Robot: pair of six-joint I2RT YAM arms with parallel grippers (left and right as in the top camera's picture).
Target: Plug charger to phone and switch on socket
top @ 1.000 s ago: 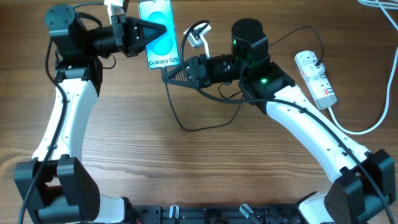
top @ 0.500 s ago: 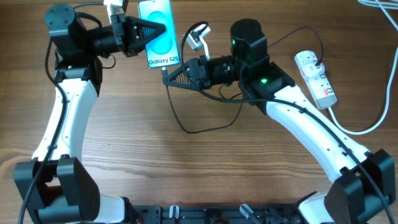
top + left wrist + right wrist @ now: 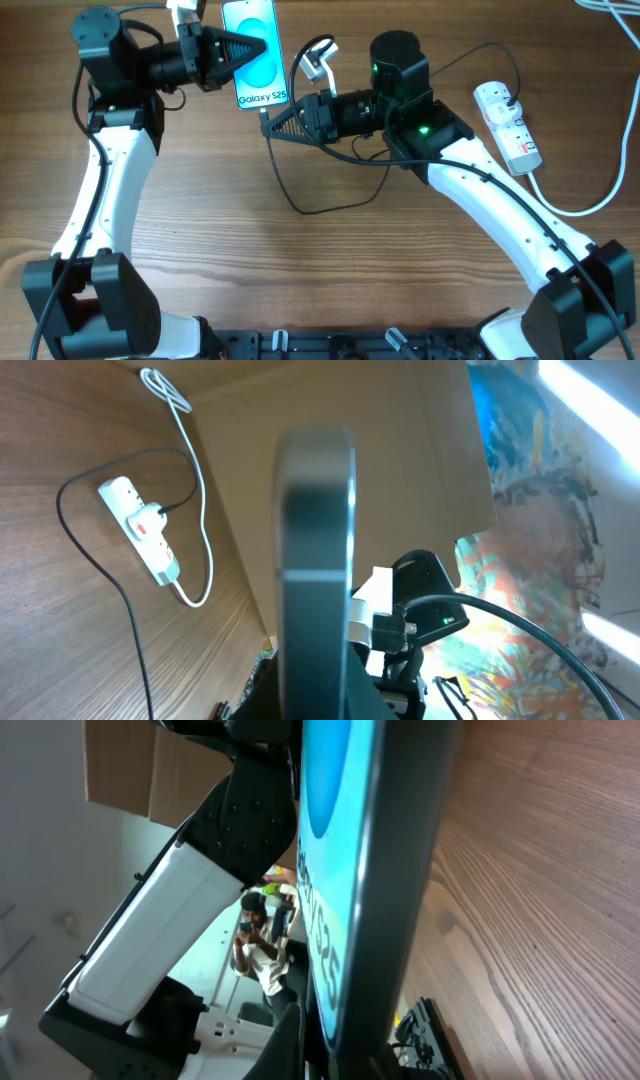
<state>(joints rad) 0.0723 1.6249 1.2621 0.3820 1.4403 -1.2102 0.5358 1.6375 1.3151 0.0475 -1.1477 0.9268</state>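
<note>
While my left gripper (image 3: 240,50) clamps the phone (image 3: 262,75) near the tabletop's (image 3: 330,270) far edge, my right gripper (image 3: 271,126) pinches the charger (image 3: 300,205) tip at its lower edge — plugging in, I judge — needing a straight push next, then the socket (image 3: 508,128) switch.

Quantities in view: phone (image 3: 255,55), one; charger (image 3: 278,170), one; socket (image 3: 508,128), one; white cord (image 3: 590,205), one; left arm (image 3: 110,190), right arm (image 3: 500,210), two.

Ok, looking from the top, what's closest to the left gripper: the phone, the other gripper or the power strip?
1. Phone, held in the left gripper, top middle.
2. Right gripper, just below it.
3. Power strip, far right.
</note>
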